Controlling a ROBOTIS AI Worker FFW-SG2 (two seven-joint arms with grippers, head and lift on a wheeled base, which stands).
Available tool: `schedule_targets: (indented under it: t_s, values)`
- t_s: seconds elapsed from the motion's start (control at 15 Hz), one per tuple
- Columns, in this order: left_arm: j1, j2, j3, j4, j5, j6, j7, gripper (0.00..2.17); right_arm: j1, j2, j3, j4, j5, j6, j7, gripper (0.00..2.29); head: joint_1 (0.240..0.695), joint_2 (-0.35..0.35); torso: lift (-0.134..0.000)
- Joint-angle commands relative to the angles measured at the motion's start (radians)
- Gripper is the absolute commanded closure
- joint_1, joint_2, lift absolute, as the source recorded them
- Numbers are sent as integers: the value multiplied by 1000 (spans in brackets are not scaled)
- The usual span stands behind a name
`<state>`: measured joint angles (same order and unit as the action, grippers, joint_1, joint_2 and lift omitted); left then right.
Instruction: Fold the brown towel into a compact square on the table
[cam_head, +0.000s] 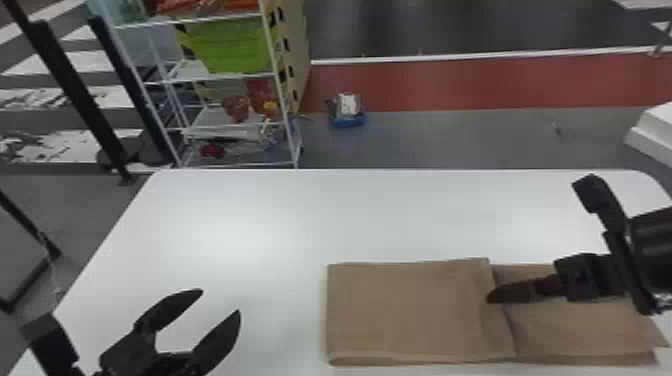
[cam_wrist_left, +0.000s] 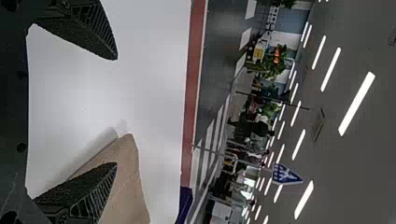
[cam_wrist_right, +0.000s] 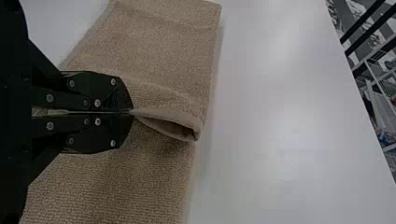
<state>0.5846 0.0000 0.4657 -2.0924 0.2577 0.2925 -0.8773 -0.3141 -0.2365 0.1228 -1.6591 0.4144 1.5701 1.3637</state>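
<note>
In the head view, we see the brown towel (cam_head: 405, 310) at the near right of the white table (cam_head: 240, 215), a long strip with an extra layer over its left part. Our right gripper (cam_head: 489, 300) is at that layer's edge; our left gripper (cam_head: 220, 301) is to the left, apart from the brown towel, its jaws spread.

In the left wrist view, we find ceiling lights (cam_wrist_left: 357, 103) and a blue sign (cam_wrist_left: 286, 174) with a white mark; the brown towel lies partly behind one spread jaw.

In the right wrist view, the jaws are pressed together, pinching, as far as we can tell, a raised lip of the brown towel.
</note>
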Motion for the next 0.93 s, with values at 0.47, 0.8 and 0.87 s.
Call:
schedule_targets:
  t_s: [0.47, 0.8, 0.87]
  values:
    - [-2, -3, 7, 5, 5, -2, 0, 73, 89, -61, -103, -206, -68, 2, 3, 1109, 695, 156, -124]
    - [-14, -3, 1, 11, 0, -2, 1, 73, 150, -84, -137, -188, -68, 2, 3, 1109, 695, 93, -124]
    - [-14, -3, -1, 11, -2, 1, 4, 73, 141, -86, -169, -206, -92, 2, 3, 1109, 695, 88, -124]
